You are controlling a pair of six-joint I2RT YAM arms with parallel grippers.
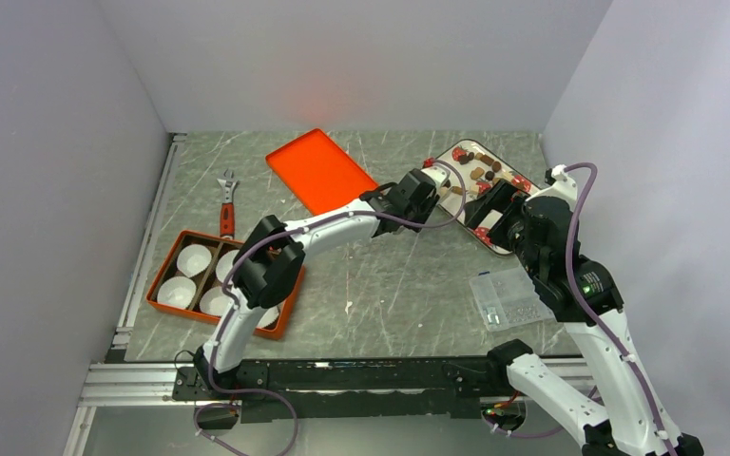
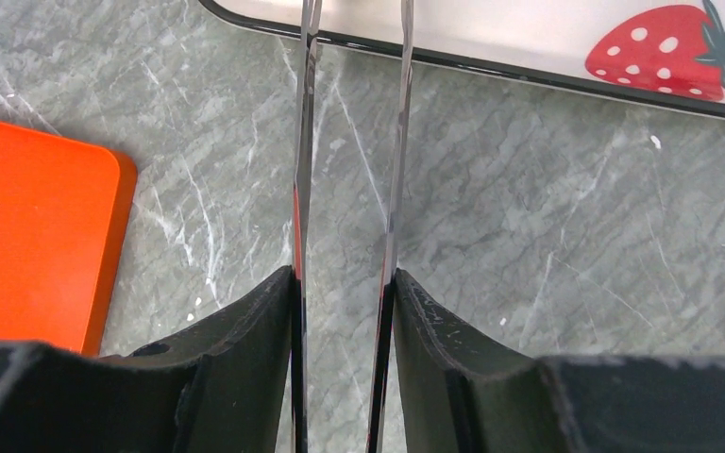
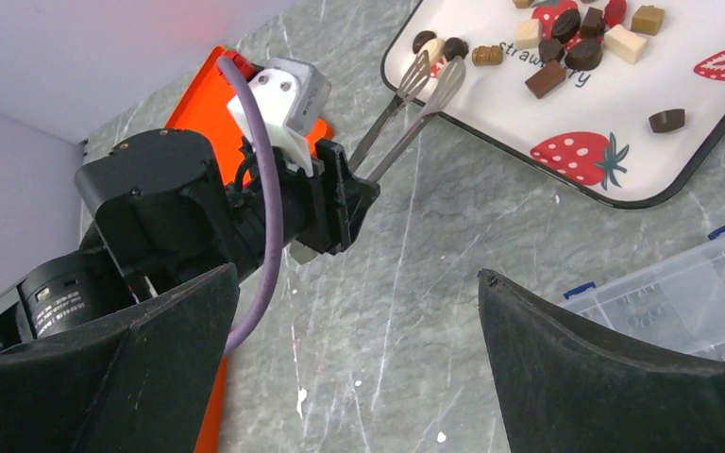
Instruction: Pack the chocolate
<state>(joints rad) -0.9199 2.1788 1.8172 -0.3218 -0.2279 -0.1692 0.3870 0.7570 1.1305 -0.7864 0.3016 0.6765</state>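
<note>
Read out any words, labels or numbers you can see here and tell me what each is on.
"straw": script on the white tray; most remaining letters are hidden under the chocolate.
Sticker on the left arm's motor: too small and blurred to read.
Nothing else legible, including on the tongs held in the left end effector.

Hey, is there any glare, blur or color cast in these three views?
Top view: evenly lit, with a reddish glow on the back wall above the orange lid. Left wrist: the tongs are thin shiny streaks with an orange reflection; the table is sharp. Right wrist: the chocolate is crisp, the near fingers dark and soft-edged.
</note>
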